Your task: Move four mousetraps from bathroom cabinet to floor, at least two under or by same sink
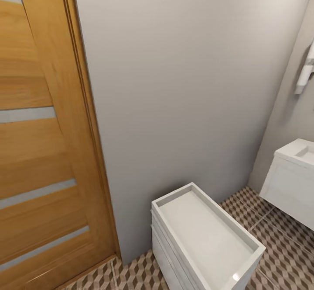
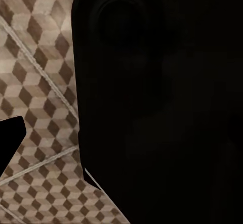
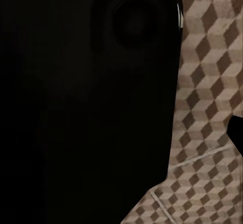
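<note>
Search for the cabinet is, by my reading, the step in hand: the head view faces a plain grey wall (image 1: 183, 84) beside a wooden door (image 1: 39, 150), with patterned bathroom floor (image 1: 279, 255) below, a white tray-topped drawer unit (image 1: 205, 237) against the wall, and the corner of the white sink (image 1: 296, 154) at the right. No mousetraps or orange-brown cabinet appear here, so the next move calls for turning the base to find them. Both wrist views are mostly dark robot body over the tiles, and I cannot tell whether either hand is spread or pressed together.

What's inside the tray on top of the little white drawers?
The tray top of the white drawer unit looks bare: a flat white surface inside a raised rim. What is in the drawers below cannot be seen; their fronts are shut. It stands on the patterned floor.
</note>
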{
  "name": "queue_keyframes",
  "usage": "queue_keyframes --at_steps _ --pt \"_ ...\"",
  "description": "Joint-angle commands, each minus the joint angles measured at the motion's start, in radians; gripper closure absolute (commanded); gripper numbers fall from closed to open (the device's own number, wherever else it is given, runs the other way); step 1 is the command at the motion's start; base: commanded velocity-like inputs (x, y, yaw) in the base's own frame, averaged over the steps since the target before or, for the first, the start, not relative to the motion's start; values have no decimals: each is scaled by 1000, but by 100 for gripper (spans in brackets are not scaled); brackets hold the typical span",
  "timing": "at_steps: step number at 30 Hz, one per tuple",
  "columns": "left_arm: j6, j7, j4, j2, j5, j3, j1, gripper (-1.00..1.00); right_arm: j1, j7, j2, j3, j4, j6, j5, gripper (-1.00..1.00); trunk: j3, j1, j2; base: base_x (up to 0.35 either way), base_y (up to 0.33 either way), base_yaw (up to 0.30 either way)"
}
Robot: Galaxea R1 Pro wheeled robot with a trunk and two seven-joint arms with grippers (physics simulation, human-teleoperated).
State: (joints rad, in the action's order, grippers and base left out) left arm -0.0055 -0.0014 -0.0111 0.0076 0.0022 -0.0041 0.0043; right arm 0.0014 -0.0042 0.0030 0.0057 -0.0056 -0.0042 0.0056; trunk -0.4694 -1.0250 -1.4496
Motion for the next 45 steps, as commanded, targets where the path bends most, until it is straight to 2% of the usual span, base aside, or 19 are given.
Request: queue_keyframes --at_steps 1,45 --pt "-1 0 -1 0 0 0 0 -100 0 0 0 0 -1 -1 1 -100 -1 0 0 0 0 271" --pt "-1 0 -1 0 0 0 0 -100 0 -2 0 2 -1 0 4 -100 -1 0 0 0 0 271"
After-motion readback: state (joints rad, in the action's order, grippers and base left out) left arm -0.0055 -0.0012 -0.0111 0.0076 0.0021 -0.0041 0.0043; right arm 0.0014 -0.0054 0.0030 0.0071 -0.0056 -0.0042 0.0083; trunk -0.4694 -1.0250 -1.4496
